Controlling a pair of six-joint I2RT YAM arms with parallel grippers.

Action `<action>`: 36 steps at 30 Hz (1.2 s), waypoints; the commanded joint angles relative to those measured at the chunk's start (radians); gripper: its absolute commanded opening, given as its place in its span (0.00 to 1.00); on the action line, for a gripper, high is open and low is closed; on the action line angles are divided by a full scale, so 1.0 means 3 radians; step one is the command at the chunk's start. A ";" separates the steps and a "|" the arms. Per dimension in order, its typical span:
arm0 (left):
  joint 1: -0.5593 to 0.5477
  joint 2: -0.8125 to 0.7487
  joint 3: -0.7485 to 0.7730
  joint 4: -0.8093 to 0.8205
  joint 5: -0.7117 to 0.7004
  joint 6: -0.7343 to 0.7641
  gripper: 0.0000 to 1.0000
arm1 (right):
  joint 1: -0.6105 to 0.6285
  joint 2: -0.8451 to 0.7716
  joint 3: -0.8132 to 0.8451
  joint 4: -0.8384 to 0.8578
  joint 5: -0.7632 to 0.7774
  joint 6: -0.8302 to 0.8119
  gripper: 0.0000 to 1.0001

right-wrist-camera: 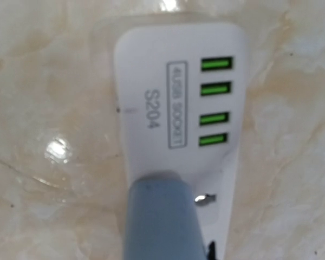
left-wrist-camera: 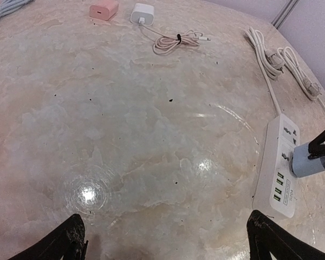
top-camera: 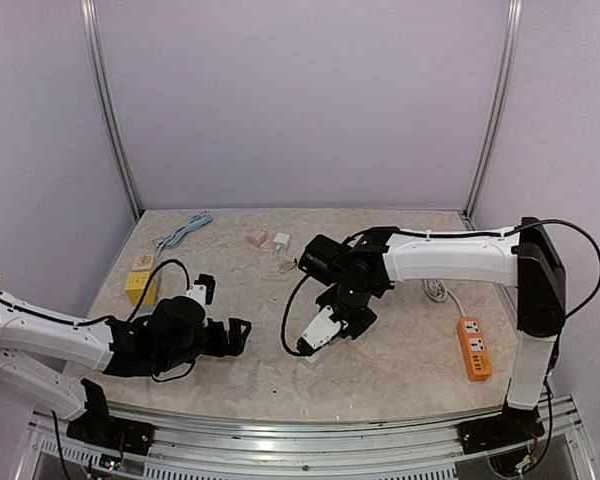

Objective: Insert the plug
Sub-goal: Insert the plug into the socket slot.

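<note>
Right gripper (top-camera: 338,318): clenched on the blue-grey plug (left-wrist-camera: 307,163), one black finger on each side of its body. Plug is down at the face of the white power strip (left-wrist-camera: 278,169), at a socket just past the row of four green USB ports (right-wrist-camera: 214,102). From the right wrist camera the plug's front end meets the strip's surface beside an exposed socket hole. Whether the pins are seated, I cannot tell.

The strip lies flat on the table (top-camera: 250,380) near its middle, with its cord running off to the far right.

Left gripper (top-camera: 238,335): released, with fingers (left-wrist-camera: 62,242) spread wide and nothing between them. It hovers low over bare table to the left of the strip, apart from it.

Other items:
- pink charger (left-wrist-camera: 103,9) and white charger (left-wrist-camera: 142,13) side by side at the far edge, with a coiled cable (left-wrist-camera: 176,42) just to their right
- orange power strip (top-camera: 473,347) at the right side
- yellow box (top-camera: 138,285) at the left side
</note>
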 commanded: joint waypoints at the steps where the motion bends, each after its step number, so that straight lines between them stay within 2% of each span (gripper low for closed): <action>1: 0.0023 -0.0116 -0.0101 0.0039 -0.0001 -0.0071 0.99 | -0.0077 0.0327 -0.0021 -0.0262 -0.0361 -0.0020 0.00; 5: 0.0015 -0.0222 -0.0171 0.0011 -0.0029 -0.0111 0.99 | -0.0077 0.0429 -0.0071 -0.0210 -0.0363 0.0032 0.00; 19: 0.0006 -0.0348 -0.0173 -0.0122 -0.0135 -0.0223 0.99 | -0.0028 0.0978 0.0254 -0.0366 -0.0360 0.0149 0.00; 30: -0.0008 -0.0418 -0.0083 -0.0442 -0.0306 -0.0372 0.99 | 0.0079 0.1349 0.0300 -0.0325 -0.0342 0.0302 0.00; 36: -0.0021 -0.0456 -0.0056 -0.0518 -0.0324 -0.0369 0.99 | 0.0093 0.1360 0.0211 -0.0289 -0.0459 0.0378 0.00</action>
